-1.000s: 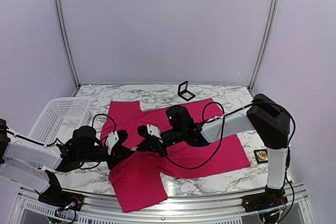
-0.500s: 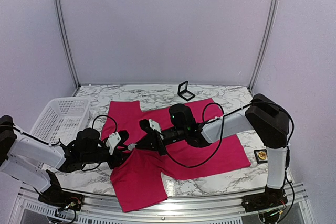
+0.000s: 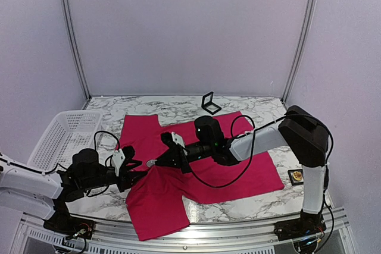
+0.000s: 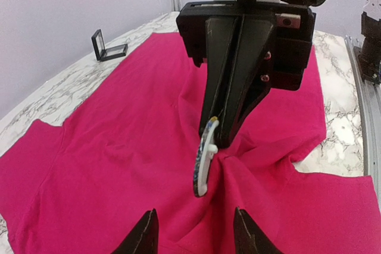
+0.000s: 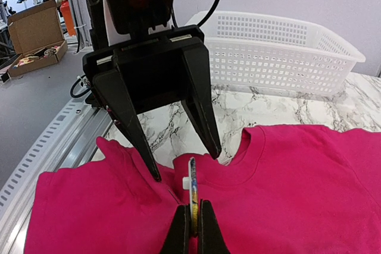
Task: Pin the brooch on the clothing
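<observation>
Right gripper (image 5: 193,213) clamped brooch (image 5: 191,184) edge-on; shirt (image 4: 119,147) puckered under brooch. Left gripper (image 4: 193,230) gaped empty near brooch. Risk: thin grip might slip; unheld fabric might drag with pin.

The clothing (image 3: 178,176) is plain magenta-pink, and the brooch (image 4: 204,157) between the black right jaws is white with a dark, speckled face. Beneath both jaws the desk (image 3: 250,206) is white marble veined grey. The basket (image 3: 53,141) left of the left jaws is white.
</observation>
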Robot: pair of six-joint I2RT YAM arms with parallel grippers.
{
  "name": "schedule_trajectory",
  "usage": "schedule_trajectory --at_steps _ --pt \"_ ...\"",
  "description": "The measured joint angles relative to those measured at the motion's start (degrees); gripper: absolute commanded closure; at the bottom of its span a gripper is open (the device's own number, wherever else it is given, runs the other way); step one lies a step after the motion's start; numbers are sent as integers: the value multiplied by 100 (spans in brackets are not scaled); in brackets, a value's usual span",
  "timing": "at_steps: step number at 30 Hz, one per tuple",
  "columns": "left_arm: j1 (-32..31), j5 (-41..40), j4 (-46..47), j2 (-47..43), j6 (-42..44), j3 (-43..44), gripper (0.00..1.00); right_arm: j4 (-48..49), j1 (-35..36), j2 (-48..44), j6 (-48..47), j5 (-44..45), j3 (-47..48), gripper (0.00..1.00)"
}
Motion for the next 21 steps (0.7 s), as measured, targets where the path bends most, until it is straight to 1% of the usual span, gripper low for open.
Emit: schedule_trajectory --at_steps 3,8,19,21 --pt "-20 24 81 -26 13 0 62 0 0 0 0 0 0 100" --pt "-28 42 138 15 101 26 72 11 0 0 0 0 -11 100" --pt "-28 192 173 308 258 208 81 85 2 0 -17 -79 -79 100" --pt "-28 227 177 339 278 249 86 90 0 0 -20 -111 -87 100"
